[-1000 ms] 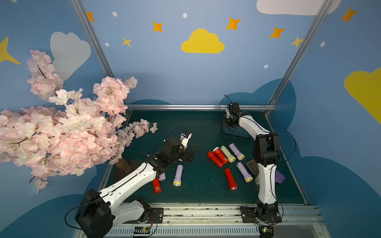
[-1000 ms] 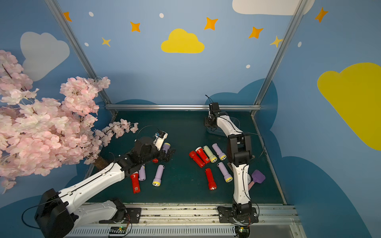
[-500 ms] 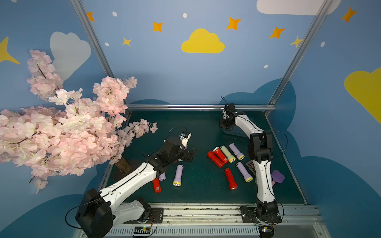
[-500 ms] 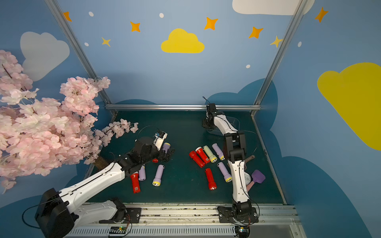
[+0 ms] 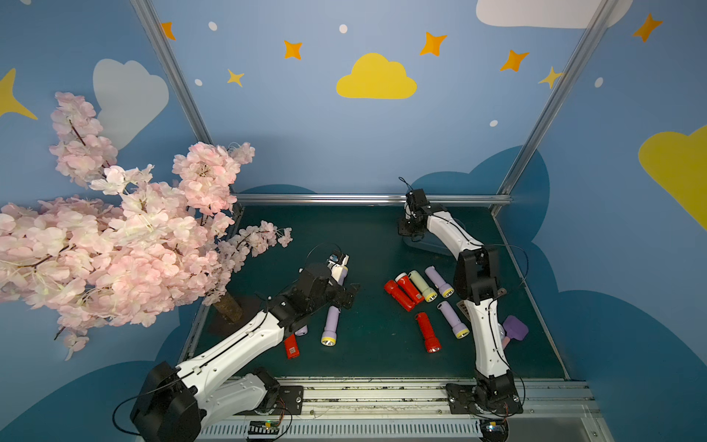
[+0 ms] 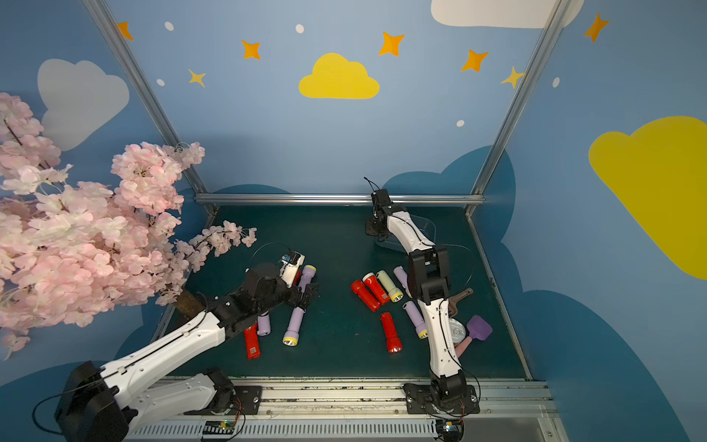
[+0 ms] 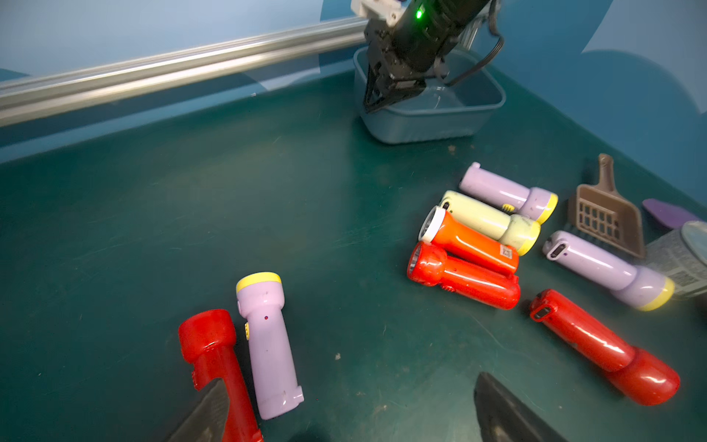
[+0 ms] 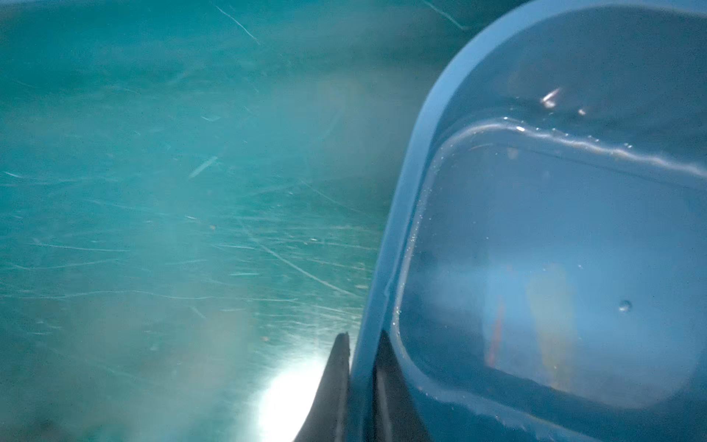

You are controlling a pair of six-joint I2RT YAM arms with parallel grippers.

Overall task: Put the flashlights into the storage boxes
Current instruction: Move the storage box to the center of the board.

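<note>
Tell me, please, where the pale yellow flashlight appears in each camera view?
In a top view: pale yellow flashlight, right of centre, third in a row of four.
In a top view: same spot in that row.
Left wrist view: beside a lilac flashlight, at.
Right wrist view: not in it; it faces the storage box.
Landmark: the white-ringed red flashlight lying against it.

A staged robot-lab booth: blue walls [image 5: 306, 134] painted with clouds [image 5: 377, 78] and stars [image 5: 432, 43], aluminium frame posts [image 5: 172, 72], fake cherry-blossom tree [image 5: 114, 237] beside the table [image 5: 367, 245].
</note>
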